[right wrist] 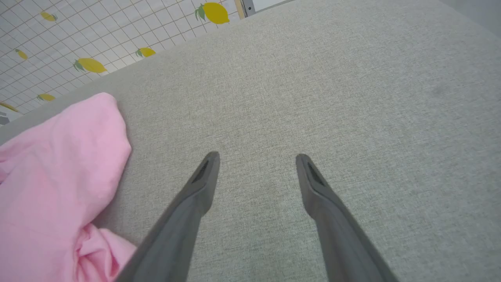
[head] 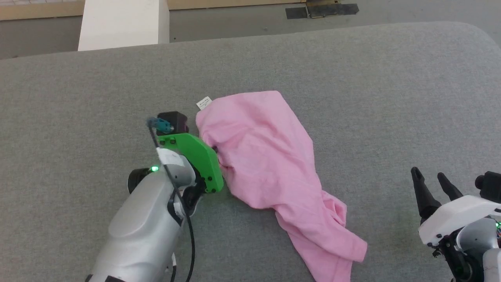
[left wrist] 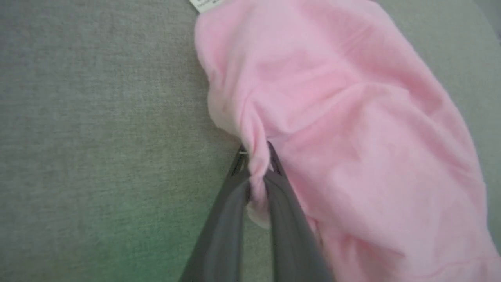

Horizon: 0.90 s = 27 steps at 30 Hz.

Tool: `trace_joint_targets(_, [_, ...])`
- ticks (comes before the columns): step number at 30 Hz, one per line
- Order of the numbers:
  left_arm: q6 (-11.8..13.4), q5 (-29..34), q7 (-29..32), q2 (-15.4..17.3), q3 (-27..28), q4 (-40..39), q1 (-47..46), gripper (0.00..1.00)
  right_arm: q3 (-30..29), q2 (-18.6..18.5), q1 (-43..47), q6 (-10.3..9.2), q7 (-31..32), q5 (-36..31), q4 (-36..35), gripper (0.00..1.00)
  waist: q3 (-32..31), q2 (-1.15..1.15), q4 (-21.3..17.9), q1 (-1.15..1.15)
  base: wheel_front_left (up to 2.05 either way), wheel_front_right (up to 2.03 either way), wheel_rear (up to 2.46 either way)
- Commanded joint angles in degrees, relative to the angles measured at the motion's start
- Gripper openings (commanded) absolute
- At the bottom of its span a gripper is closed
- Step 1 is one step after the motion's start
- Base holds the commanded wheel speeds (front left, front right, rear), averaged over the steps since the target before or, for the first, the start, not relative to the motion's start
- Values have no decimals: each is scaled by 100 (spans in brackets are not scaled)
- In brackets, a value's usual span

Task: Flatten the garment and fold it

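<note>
Left end effector (left wrist: 255,150) clamps garment (head: 266,156) edge | right end effector (right wrist: 257,157) agape, empty, apart

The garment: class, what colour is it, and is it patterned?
The garment is plain light pink, clearest in the head view.

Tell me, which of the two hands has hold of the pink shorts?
The left hand: it pinches a bunched edge of the shorts. The right hand hangs open, apart from them.

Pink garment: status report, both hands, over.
Left hand shut on pink garment, at its edge. Right hand open, apart from it. Cloth crumpled on grey cushion, not yet flat. Nothing blocking.
</note>
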Motion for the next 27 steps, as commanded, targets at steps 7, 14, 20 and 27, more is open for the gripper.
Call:
trace_joint_targets(7, [179, -144, -508, 566, 527, -1343, 556, 0, 31, 3, 48, -8, -21, -83, 73, 100, -368, 0, 463, 0, 0, 0, 0])
trace_joint_targets(14, [1097, -298, 339, 1251, 713, -2354, 2135, 0, 114, 3, 118, -8, 17, -128, 39, 100, -432, 0, 750, 0, 0, 0, 0])
trace_joint_targets(20, [1211, -680, 319, 1109, 921, -2440, 2760, 0, 257, 3, 102, -8, 127, -244, 15, 100, -412, 0, 949, 0, 0, 0, 0])
trace_joint_targets(27, [865, -336, -1114, 1035, 1324, -2932, 2448, 100, 893, 3, -343, -8, 389, -437, 41, 100, -382, 0, 1295, 0, 0, 0, 0])
